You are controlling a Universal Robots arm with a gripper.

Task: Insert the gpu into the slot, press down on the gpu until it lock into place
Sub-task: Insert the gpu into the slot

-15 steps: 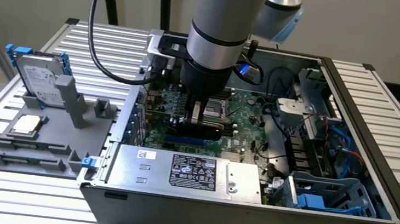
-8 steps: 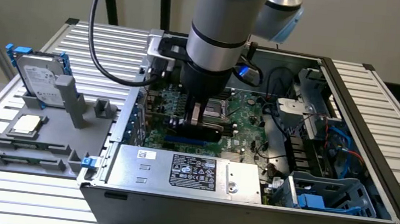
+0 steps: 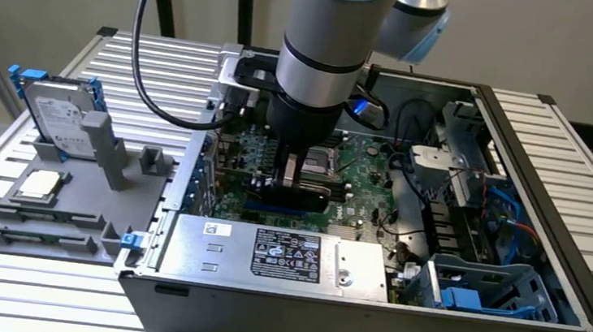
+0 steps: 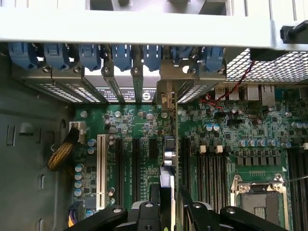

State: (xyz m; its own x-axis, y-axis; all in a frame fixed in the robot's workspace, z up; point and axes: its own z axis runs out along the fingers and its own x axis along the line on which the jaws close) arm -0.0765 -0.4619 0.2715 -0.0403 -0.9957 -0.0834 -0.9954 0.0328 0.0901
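My gripper (image 3: 297,189) reaches down into the open computer case and is shut on the gpu (image 3: 335,190), a thin black card held upright over the green motherboard (image 3: 363,209). Directly beneath the card lies the slot (image 3: 274,207), a bright-blue strip with one end showing past the fingers. In the wrist view the gpu (image 4: 169,154) appears edge-on between my fingers (image 4: 147,211), and its silver bracket end (image 4: 167,98) meets the case's rear wall. I cannot tell whether the card's lower edge is seated in the slot.
A silver power supply (image 3: 277,254) sits close beside the slot. The CPU socket (image 4: 257,197), black memory slots (image 4: 211,168) and a white slot (image 4: 101,163) flank the card. Blue bracket clips (image 4: 115,55) line the rear wall. A hard drive (image 3: 57,114) stands on the grey fixture outside.
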